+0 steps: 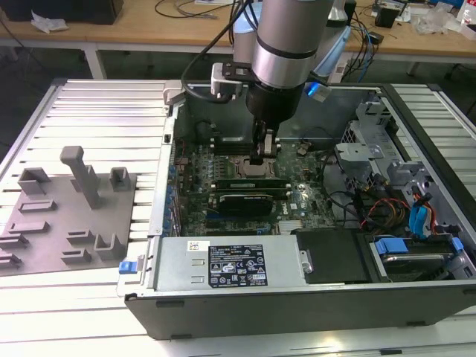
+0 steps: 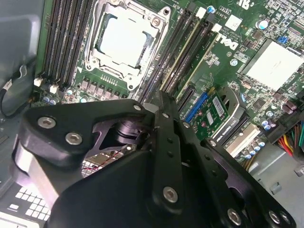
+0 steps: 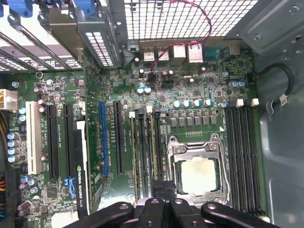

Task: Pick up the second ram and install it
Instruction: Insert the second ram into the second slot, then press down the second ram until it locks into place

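Note:
My gripper reaches down into the open computer case, right beside the processor socket. In both wrist views the two black fingers are pressed together over the memory slots next to the socket. The second ram is a thin pale-edged stick standing in one of these slots, and its near end runs in under my gripper. In the first wrist view the same stick leads straight down to my gripper. A second stick sits in a slot beside it.
A grey plastic holder plate with blocks lies on the slatted table at the exterior view's left. Inside the case are a graphics card, a power supply at the front, and drive bays with cables at the exterior view's right.

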You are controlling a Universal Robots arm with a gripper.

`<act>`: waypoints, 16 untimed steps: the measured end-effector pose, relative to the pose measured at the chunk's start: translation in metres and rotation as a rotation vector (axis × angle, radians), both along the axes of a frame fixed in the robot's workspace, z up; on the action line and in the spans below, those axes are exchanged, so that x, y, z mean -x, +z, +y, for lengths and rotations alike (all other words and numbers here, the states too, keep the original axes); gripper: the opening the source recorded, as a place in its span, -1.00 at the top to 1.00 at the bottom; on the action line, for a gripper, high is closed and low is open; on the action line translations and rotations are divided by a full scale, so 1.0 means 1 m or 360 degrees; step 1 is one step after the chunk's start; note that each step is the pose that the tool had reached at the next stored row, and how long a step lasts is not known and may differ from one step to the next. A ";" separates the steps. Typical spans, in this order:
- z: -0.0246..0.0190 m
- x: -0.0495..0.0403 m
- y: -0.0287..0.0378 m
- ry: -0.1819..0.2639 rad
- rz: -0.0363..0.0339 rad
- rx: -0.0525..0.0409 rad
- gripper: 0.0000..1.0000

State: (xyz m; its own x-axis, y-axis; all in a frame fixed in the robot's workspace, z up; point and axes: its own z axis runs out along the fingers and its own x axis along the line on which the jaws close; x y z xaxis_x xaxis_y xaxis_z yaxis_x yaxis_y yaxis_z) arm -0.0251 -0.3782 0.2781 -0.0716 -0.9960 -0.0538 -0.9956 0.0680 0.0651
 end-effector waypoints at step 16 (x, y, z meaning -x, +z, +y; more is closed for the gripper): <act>0.0000 -0.0334 -0.0289 0.0000 0.0016 0.0001 0.79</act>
State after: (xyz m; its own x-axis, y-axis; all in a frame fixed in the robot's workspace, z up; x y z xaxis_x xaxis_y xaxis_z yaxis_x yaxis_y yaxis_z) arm 0.0083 -0.3782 0.2492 -0.0721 -0.9960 -0.0522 -0.9948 0.0681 0.0752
